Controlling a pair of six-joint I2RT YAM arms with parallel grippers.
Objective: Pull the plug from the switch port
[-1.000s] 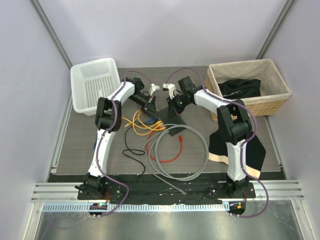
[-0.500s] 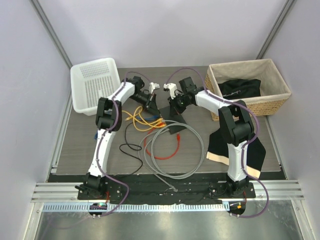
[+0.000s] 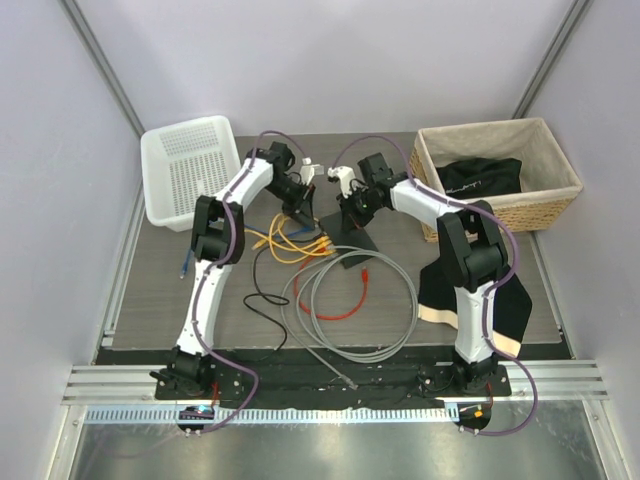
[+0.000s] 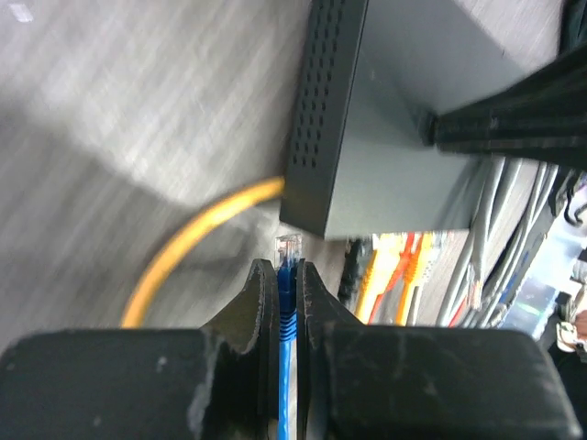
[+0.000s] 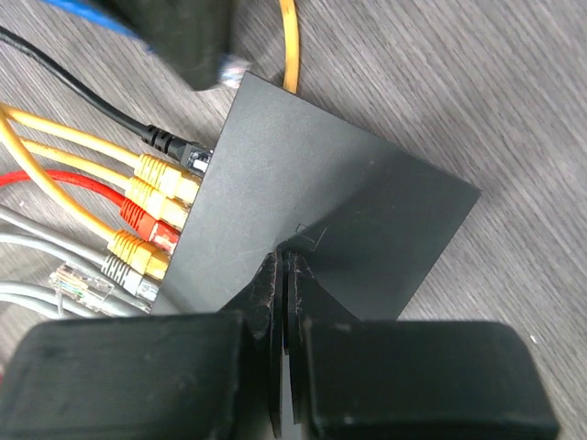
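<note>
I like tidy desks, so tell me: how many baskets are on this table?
2. A white plastic basket sits at the far left corner. A wicker basket at the far right holds a dark cloth. No others show, and none seems hidden.

1. Plain, pale lilac walls on 3 sides: back wall (image 3: 330, 60), left wall (image 3: 50, 200), right wall (image 3: 610, 200).
2. 2 grey metal posts slant up at the far corners: left post (image 3: 100, 70), right post (image 3: 545, 60).
3. The dark wood-grain tabletop (image 3: 150, 290) fills the middle.
4. At the near edge, a silver slotted rail (image 3: 110, 380), then a shiny metal sheet (image 3: 330, 450) catching soft glare.
5. The light is even and the shadows are faint.
</note>
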